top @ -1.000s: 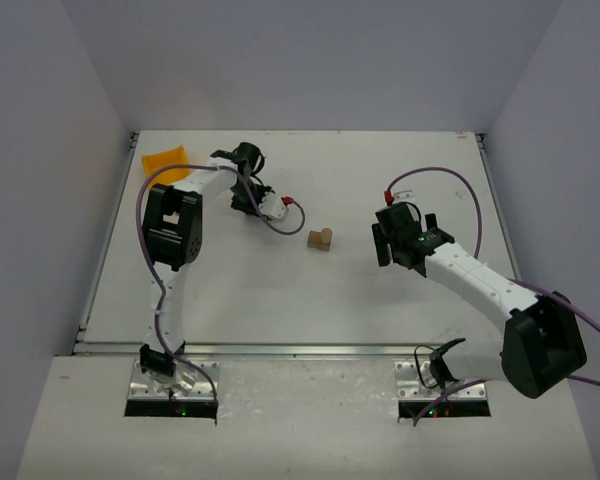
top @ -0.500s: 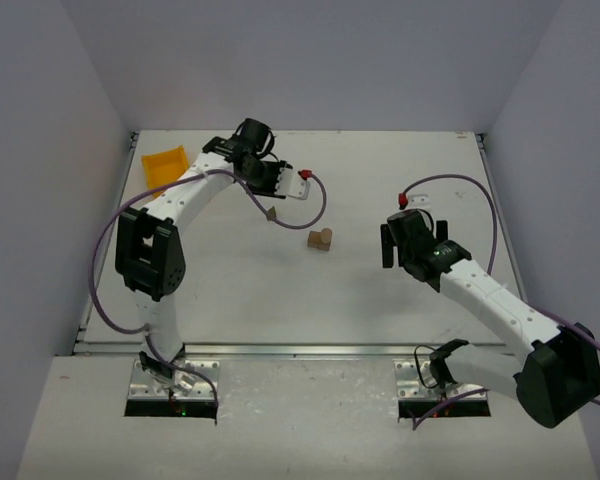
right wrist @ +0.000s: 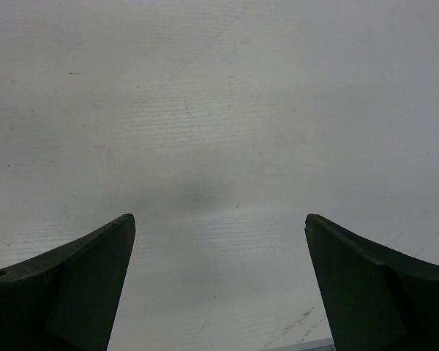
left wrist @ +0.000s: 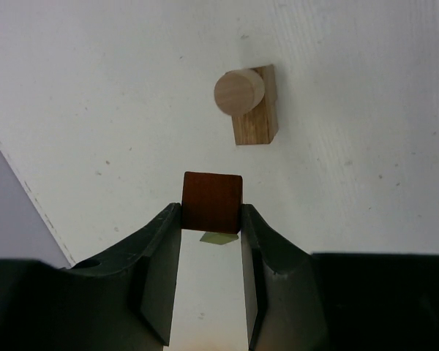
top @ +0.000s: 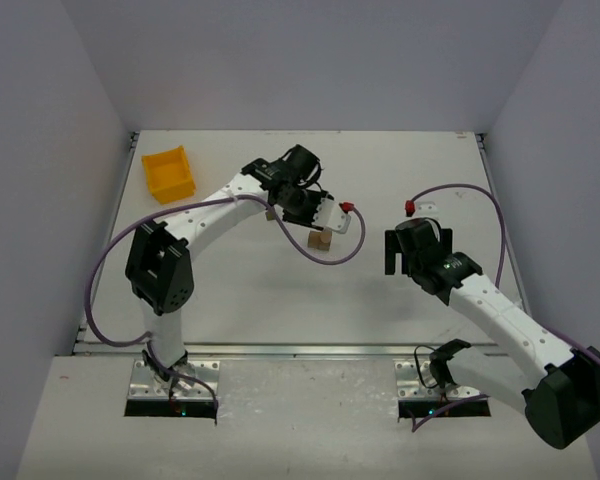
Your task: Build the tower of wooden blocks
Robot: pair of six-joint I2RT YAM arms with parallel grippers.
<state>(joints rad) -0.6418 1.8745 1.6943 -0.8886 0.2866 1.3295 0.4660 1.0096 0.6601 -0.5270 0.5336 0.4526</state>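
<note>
The wood block tower (top: 321,240) stands near the middle of the table (top: 280,300). For now it is only a tan block (left wrist: 256,110) with a round tan piece (left wrist: 239,91) at its far right corner. Whether the round piece sits on the block or beside it, I cannot tell.

In the left wrist view the tower lies ahead of the left jaws and a little to the right, apart from them. The long axis of the tan block runs almost straight away from the jaws. The left jaws are narrow and hold a dark red block (left wrist: 213,201) by two opposite sides.

The left arm (top: 230,195) is much nearer to the tower. The right arm (top: 480,295) is well apart from it, and the right jaws stand wide and empty over bare table. I judge that the next move is to carry the red block forward and slightly right.
</note>
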